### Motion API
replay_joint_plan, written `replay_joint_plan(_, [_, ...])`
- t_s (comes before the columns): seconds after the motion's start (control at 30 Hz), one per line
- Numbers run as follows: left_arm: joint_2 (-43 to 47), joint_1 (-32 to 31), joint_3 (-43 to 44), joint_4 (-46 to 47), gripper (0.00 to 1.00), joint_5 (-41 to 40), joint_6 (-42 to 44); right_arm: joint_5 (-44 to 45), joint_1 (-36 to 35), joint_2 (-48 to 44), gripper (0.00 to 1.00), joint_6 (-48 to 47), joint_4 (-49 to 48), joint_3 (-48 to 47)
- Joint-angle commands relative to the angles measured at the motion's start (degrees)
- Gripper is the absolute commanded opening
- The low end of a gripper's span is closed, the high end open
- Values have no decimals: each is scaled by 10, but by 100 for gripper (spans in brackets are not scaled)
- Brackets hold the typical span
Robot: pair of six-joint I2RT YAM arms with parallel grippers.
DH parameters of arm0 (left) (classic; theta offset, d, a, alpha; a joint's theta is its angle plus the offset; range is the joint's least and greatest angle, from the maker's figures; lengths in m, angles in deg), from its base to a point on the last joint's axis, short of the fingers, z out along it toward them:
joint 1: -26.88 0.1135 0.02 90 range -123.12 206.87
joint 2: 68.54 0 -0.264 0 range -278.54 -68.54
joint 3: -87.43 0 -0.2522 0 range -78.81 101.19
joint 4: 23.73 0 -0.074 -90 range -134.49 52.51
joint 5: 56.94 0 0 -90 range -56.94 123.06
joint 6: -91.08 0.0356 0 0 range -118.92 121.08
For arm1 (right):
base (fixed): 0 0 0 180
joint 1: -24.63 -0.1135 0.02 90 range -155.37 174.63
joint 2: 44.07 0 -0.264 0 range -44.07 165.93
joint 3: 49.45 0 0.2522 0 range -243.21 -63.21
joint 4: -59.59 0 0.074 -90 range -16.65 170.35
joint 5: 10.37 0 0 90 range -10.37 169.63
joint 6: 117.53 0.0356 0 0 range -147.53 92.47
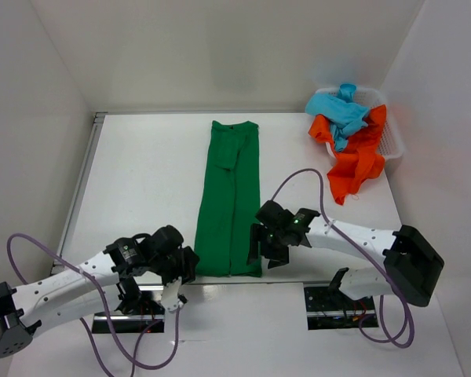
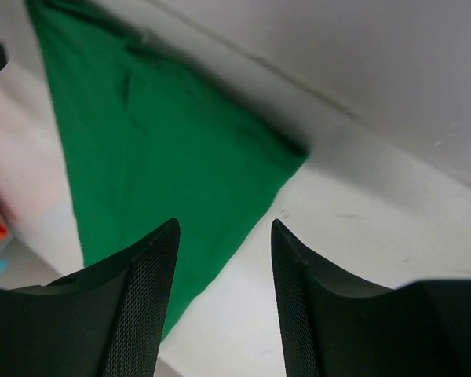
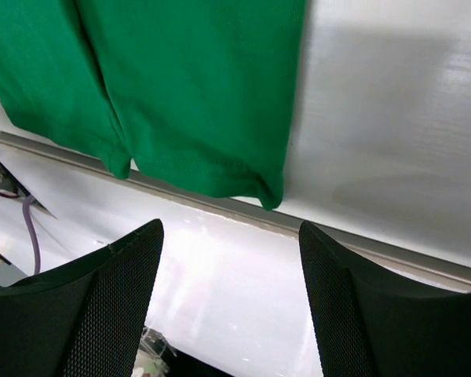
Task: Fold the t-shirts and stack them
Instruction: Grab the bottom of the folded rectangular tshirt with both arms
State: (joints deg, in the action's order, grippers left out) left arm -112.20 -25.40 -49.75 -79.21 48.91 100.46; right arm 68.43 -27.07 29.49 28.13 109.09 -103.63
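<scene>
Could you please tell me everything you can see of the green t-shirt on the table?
The green t-shirt is soft, plain cloth, folded lengthwise into a long narrow strip, with a tucked-in sleeve showing near its far end. It lies flat on the white table, running from the far side to the near edge, where its hem ends. The left gripper and right gripper flank that hem, both open, gripping nothing.

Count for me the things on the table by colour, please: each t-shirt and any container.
Green t-shirt: 1
Turquoise-blue t-shirt: 1
Orange-red t-shirt: 1
White basket: 1
Total: 4
</scene>
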Motion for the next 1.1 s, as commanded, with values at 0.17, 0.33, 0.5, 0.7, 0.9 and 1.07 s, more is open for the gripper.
replay_joint_plan(0.17, [3,-6,-53,39,59,80,64,-13,8,36,74,-13,-38,-4])
replay_joint_plan(0.33, [-55,-13,-48,40,59,87,70,-21,8,41,74,-18,-44,-4])
replay_joint_plan(0.5, [-174,-24,-14,52,58,62,70,-21,13,47,74,-28,-32,-4])
replay_joint_plan(0.7, [-286,-24,35,99,55,51,43,-21,13,52,73,-22,-44,8])
replay_joint_plan(0.9, [-311,-24,56,63,45,39,27,-21,13,64,71,-17,-55,13])
replay_joint_plan(1.07, [-267,-30,39,56,29,71,37,-28,13,98,63,-17,-74,24])
